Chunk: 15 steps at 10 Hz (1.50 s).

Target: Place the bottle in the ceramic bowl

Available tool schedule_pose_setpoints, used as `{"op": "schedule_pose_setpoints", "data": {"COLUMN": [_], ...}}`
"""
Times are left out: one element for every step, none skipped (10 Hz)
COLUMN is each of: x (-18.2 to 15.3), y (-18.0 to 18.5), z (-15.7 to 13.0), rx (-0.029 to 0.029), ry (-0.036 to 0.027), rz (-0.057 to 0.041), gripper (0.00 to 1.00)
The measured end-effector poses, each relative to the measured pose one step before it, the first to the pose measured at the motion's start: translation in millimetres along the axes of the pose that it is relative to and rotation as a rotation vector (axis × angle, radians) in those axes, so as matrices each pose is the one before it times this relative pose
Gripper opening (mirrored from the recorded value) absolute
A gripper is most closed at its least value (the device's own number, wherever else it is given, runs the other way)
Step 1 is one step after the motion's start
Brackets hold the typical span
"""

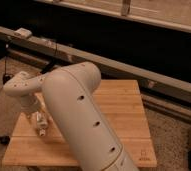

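Far left: the hand [35, 111] hangs low over the left part of the wooden surface [125, 107], w/ the bottle [40, 125] right at it, pointing down-ish. The hand's not pinching it but spread, tbh. Middle: the big white arm [81, 117] blocks a lot, and the ceramic bowl isn't visible anywhere, prob behind it. Bottle looks like light, stiff plastic w/ a smooth label, so imo slippery-ish and tippy. Best grabbed across the middle of the body, not the narrow cap end.
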Motion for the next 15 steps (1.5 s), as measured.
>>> {"op": "schedule_pose_setpoints", "data": {"x": [-2.8, -1.17, -1.01, -0.18, 0.53, 0.74, 2.85, 4.23, 3.49, 3.25, 4.09, 2.5, 1.11, -0.97, -2.73], "y": [-0.49, 0.59, -0.72, -0.25, -0.5, 0.19, 3.53, 1.9, 0.01, 0.05, -0.81, -5.19, -7.64, -14.37, -17.77], "z": [5.16, 3.94, 2.86, 2.09, 1.72, -0.72, -7.61, -11.97, -18.36, -15.62, -22.03, -20.15, -14.47, -14.18, -9.11], "rx": [0.00278, -0.00064, 0.00263, 0.00244, 0.00589, 0.0037, -0.00778, -0.00769, -0.00859, -0.00547, -0.00769, -0.00307, -0.00194, 0.00152, 0.00603], "ry": [0.0037, 0.00412, 0.00229, 0.00175, -0.00016, -0.00611, -0.01575, -0.01559, -0.02276, -0.01683, -0.02502, -0.02495, -0.01675, -0.01605, -0.01054], "rz": [0.0024, 0.00175, 0.00209, 0.00043, -0.0024, -0.00337, -0.00877, -0.00959, -0.00588, -0.00518, -0.00236, 0.00604, 0.01228, 0.02323, 0.02972], "gripper": [0.48, 0.38, 0.3, 0.21, 0.08, 0.02, 0.0, 0.0, 0.0, 0.0, 0.0, 0.0, 0.0, 0.0, 0.0]}}
